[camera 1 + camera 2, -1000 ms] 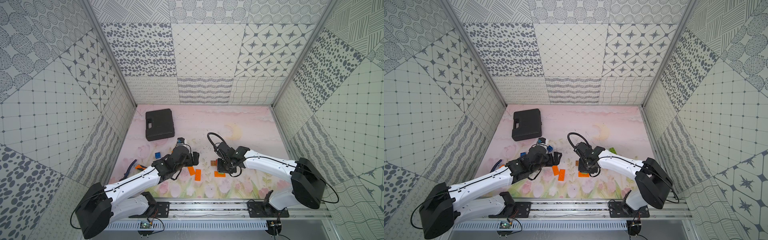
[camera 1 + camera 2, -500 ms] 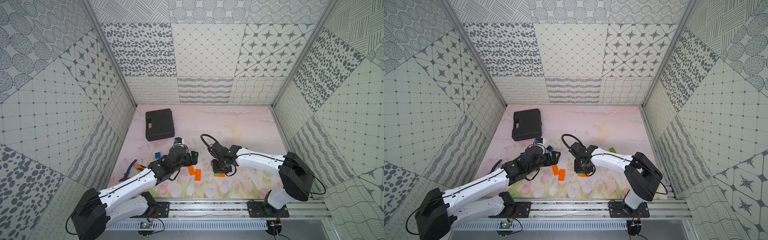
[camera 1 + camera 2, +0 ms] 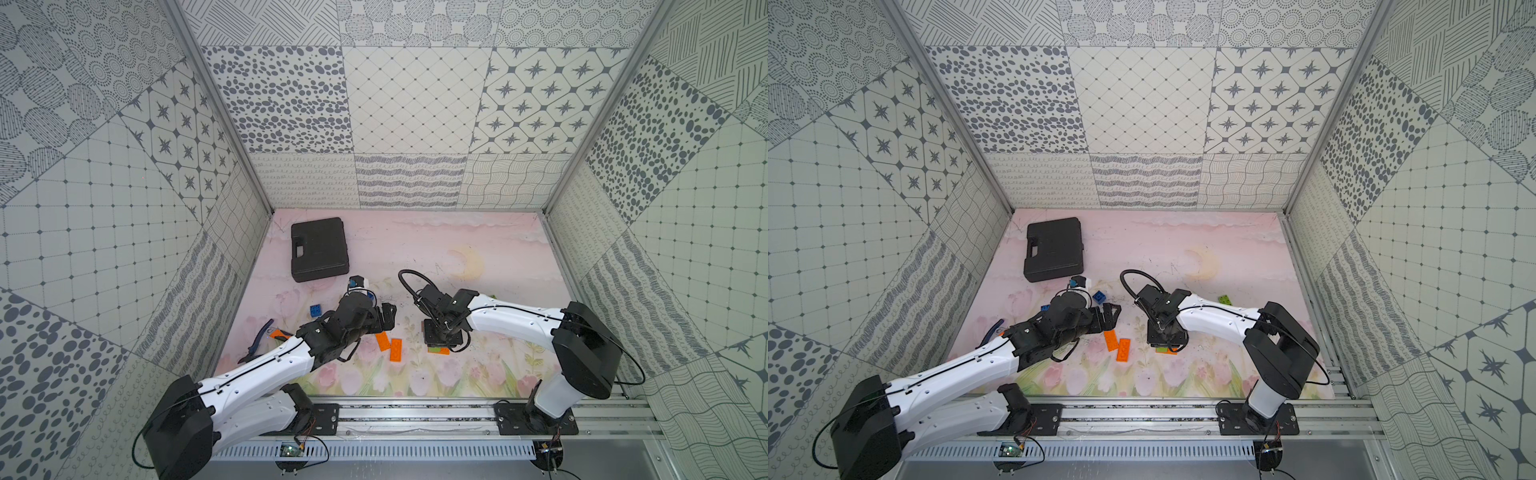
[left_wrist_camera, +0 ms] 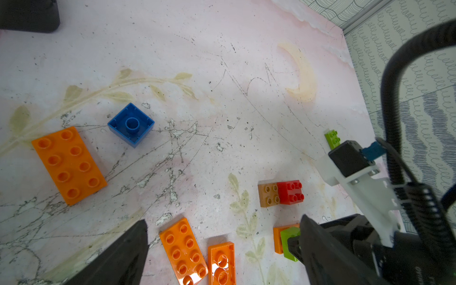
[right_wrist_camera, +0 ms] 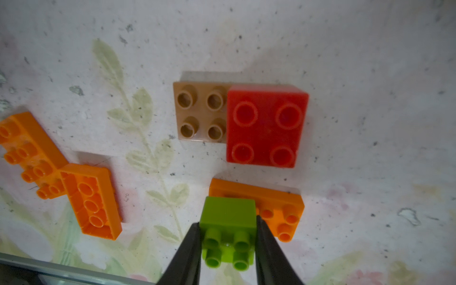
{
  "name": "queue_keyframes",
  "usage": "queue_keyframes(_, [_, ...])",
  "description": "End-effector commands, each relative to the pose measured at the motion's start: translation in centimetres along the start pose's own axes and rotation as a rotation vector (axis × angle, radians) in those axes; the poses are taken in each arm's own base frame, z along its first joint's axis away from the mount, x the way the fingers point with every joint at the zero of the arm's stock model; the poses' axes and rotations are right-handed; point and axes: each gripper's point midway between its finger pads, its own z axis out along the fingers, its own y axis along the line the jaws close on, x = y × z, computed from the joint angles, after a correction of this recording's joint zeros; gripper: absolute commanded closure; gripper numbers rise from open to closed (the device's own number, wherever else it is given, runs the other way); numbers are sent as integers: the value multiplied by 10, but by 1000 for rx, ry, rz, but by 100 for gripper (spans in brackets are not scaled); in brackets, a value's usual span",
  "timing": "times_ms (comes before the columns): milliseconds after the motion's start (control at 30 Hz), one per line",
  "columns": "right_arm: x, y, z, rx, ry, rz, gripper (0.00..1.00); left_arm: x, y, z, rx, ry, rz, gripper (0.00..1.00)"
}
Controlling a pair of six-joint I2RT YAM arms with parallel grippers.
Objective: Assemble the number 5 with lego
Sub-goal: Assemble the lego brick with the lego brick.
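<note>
Our right gripper [image 5: 227, 222] pinches the smooth sides of the green brick [image 5: 228, 212], we think light, stiff and slippery, over one end of an orange brick [image 5: 278, 197]; our left gripper [image 4: 223, 220] is wide open, empty.

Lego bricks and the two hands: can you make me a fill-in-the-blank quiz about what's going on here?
1. The held brick in the right hand is ____.
2. The oblong brick partly beneath it is ____.
3. The square brick on the brown brick is ____.
4. The left hand is ____, holding nothing.
Missing words: green, orange, red, open.
</note>
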Motion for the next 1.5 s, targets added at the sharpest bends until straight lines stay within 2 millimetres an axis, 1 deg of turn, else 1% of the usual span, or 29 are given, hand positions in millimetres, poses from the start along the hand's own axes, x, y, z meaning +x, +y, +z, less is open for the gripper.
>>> queue_keyframes(0, [8,-4,11,40,24,69,67,-1,0,2,-1,-2,-20,1])
queue_keyframes(200, [1,-6,15,72,-12,113,66,-1,0,0,-5,2,-18,1])
queue_keyframes(433, [5,-16,22,112,-4,116,67,-3,1,-1,-7,-8,-17,1])
queue_keyframes(533, [13,-21,36,136,37,67,68,-4,-1,0,-1,-5,-13,1])
queue_keyframes(667, [31,-41,60,232,131,16,68,-3,-1,0,-4,0,-13,1])
queue_keyframes(733, [37,-47,67,250,154,19,69,-3,0,0,-8,2,-10,1])
queue_keyframes(800, [38,-45,69,225,154,30,69,-3,0,0,-12,0,-11,1])
queue_keyframes(900, [29,-38,59,209,124,27,68,-3,1,-1,-15,-2,-13,1])
queue_keyframes(1000, [16,-23,43,161,76,8,67,-4,0,-2,-10,0,-13,1])
queue_keyframes(1167, [-3,-2,12,84,-2,-11,58,-5,-1,-3,-11,-2,-10,1])
queue_keyframes(1267, [-9,7,-1,45,-27,-14,55,-5,-1,-3,-10,-2,-9,1])
queue_keyframes(1467, [-13,11,-17,13,-65,-3,51,-5,-1,-3,-11,-2,-9,1])
